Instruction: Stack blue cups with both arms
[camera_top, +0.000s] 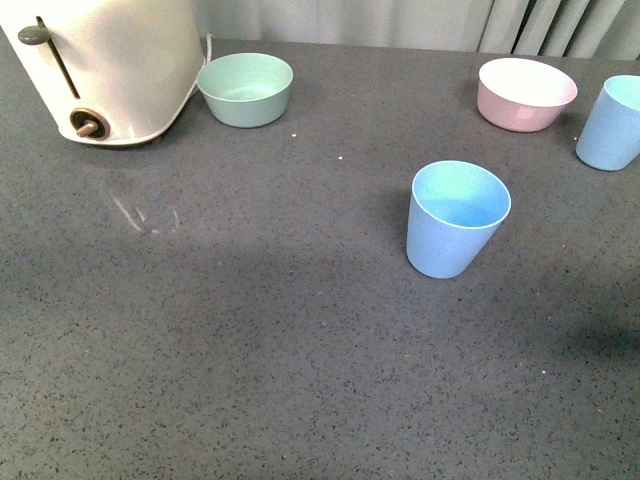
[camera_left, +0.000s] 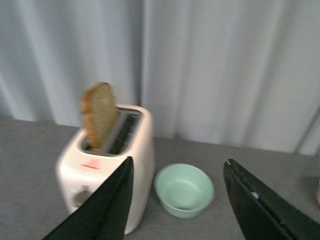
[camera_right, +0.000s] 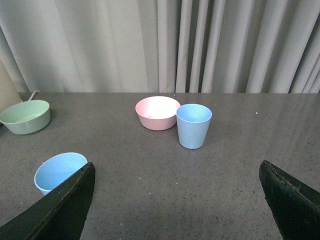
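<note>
Open countertop (camera_top: 250, 350) rings the centre blue cup (camera_top: 457, 218); other blue cup (camera_top: 610, 122) at right edge beside pink bowl (camera_top: 526, 93). Left gripper (camera_left: 179, 161), right gripper (camera_right: 176, 164) gape.

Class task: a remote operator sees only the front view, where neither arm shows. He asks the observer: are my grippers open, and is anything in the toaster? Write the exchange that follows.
Observer: The left gripper is open, with nothing between its fingers.
Operator: And the right?
Observer: The right gripper is open and empty too, facing the pink bowl and the far blue cup.
Operator: And the toaster?
Observer: A slice of bread stands up out of one slot.
</note>
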